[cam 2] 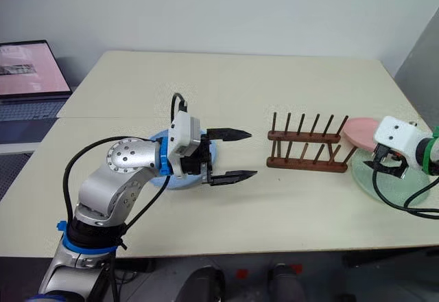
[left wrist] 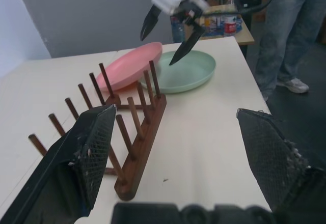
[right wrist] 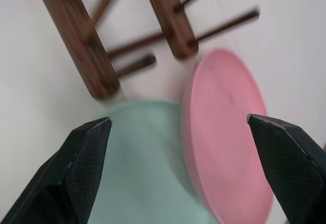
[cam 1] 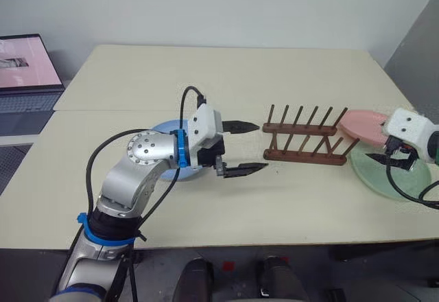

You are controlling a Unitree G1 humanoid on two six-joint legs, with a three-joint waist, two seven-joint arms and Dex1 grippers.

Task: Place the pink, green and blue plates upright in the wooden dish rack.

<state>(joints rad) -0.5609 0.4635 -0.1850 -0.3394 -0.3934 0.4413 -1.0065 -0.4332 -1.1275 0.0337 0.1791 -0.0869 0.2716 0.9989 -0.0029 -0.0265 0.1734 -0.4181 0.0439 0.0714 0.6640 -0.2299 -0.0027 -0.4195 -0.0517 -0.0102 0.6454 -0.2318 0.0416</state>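
With the wooden dish rack point(cam 1: 304, 137) standing empty, the pink plate point(cam 1: 363, 125) and green plate point(cam 1: 391, 175) at its right end are being hovered over by the wide-open right end effector point(cam 1: 389, 159), while the fingers of the wide-open left end effector point(cam 1: 245, 148) are past the blue plate to its left, pointing at the rack; a first grasp is judged next.

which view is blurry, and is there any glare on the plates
Right wrist view: the dark brown wooden dish rack is smeared, its pegs streaked, and the round pastel pink plate and round mint green plate look soft. Left wrist and head views: crisp. The plates look matte, with no glare.
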